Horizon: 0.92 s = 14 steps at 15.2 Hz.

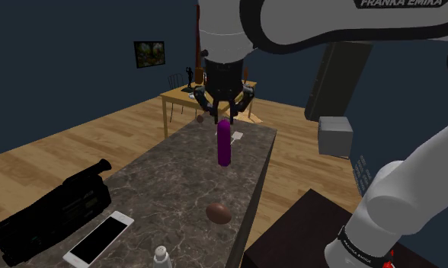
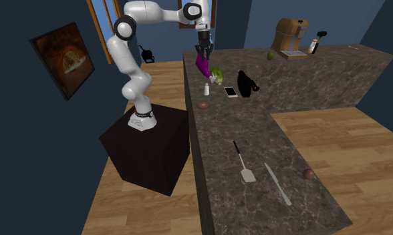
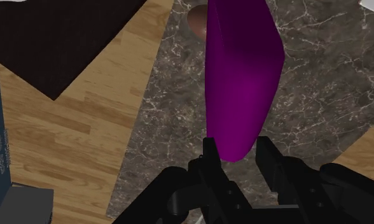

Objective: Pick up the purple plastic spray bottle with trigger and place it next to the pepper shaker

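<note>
Bottle (image 1: 225,145) in end effector (image 1: 225,116) grip, above countertop (image 1: 177,190)

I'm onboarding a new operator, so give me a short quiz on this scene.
1. True or false: the black tool is shut on the purple plastic bottle.
2. What lies beside the flat white smartphone on the dark marble counter? A) black camcorder B) kettle C) plate
3. What colour is the egg-shaped object lying near the small white shaker?
Key: 1 true; 2 A; 3 brown.

Near shoulder, far exterior; shared counter (image 1: 169,190)
</note>
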Each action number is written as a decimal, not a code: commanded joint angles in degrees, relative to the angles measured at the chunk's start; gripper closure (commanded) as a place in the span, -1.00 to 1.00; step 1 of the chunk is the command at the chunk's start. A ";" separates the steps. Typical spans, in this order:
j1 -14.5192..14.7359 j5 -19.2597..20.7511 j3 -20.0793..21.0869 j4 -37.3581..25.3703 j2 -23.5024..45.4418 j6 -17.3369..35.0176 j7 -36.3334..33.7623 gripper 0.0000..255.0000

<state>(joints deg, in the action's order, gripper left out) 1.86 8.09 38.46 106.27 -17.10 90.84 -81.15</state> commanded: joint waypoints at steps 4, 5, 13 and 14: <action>1.69 1.03 6.96 -5.40 4.45 -3.71 -8.75 1.00; 2.03 1.48 8.41 -6.57 5.61 -4.44 -10.58 1.00; 8.41 11.18 20.83 -19.37 21.69 -12.48 -28.70 1.00; 10.48 13.22 21.80 -21.50 24.56 -13.93 -31.26 1.00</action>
<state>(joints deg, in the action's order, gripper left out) 10.62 19.32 59.05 86.94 4.68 78.43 -109.65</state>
